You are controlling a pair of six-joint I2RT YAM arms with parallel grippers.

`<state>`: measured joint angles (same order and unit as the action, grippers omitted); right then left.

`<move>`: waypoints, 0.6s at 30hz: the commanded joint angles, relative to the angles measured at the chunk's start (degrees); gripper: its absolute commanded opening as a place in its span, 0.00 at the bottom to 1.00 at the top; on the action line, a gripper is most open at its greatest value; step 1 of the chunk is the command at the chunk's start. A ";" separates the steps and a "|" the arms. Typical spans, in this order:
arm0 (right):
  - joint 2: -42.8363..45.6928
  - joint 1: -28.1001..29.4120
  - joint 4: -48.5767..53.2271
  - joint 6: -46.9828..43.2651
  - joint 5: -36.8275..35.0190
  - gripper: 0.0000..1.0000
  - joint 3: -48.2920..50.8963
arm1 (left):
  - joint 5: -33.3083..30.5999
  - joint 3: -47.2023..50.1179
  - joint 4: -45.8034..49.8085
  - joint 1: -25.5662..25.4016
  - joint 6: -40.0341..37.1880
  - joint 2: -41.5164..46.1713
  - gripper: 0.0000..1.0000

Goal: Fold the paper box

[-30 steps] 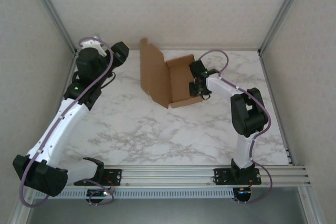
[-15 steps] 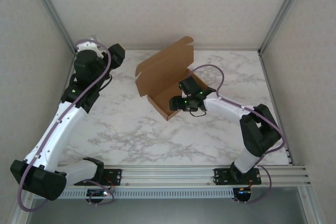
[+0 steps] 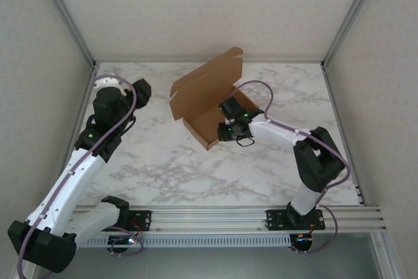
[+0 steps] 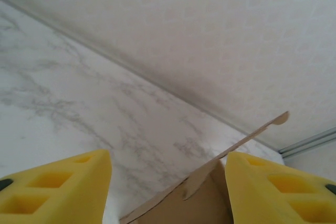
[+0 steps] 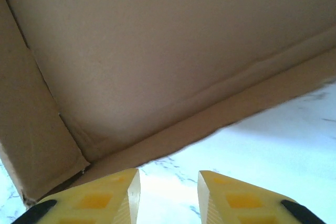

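**Paper box half-formed at upper centre, both hands spread and empty**

In the top view the paper box [image 3: 206,125] is seen on the marble-look bench [image 3: 170,168], slightly above the centre of the frame and turned diagonally. A shallow tray w/ raised walls is formed at its lower part. The lid panel is tilted up toward the upper right, its rounded tab close to the back wall [image 3: 209,11]. The tray's near corner is pointed toward the bottom of the frame.

The right hand [image 3: 226,134] is found at the tray's lower-right wall, just beside it; contact can't be told from above. In the right wrist view the right hand [image 5: 169,182] is shown w/ its yellow fingers [image 5: 100,198] set a little apart and nothing pinched (only bare bench is seen in the gap). Ahead of them the paper box [image 5: 173,51] is seen from close up: inner floor across the top, a low wall running diagonally through the middle, a side wall at left, creases where they meet.

The left hand [image 3: 144,87] is held at the upper left of the top view, well apart from the box and pointed roughly toward it. In the left wrist view the left hand [image 4: 168,182] is spread wide, nothing gripped. Btw. the fingers, at bottom centre, the paper box [image 4: 194,205] is seen from the side, its raised lid edge running up to the rounded tab at right, against the back wall [image 4: 236,35].
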<state>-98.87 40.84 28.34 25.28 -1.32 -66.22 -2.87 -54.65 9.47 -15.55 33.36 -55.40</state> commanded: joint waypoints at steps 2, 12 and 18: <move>-5.70 5.92 1.50 1.30 0.94 0.33 -6.31 | -3.04 2.12 1.14 0.15 -1.19 4.30 0.61; -9.81 8.39 -5.45 4.79 6.39 0.47 -14.84 | -3.44 3.34 1.29 0.18 -1.52 5.12 0.63; -0.25 3.21 -0.95 -0.70 -4.86 0.54 -8.46 | -2.99 6.57 -0.24 0.27 -1.42 5.12 0.64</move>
<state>-104.27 46.98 24.82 27.40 1.02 -76.69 -5.21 -49.69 10.48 -15.55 32.73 -50.76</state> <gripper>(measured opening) 0.541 0.634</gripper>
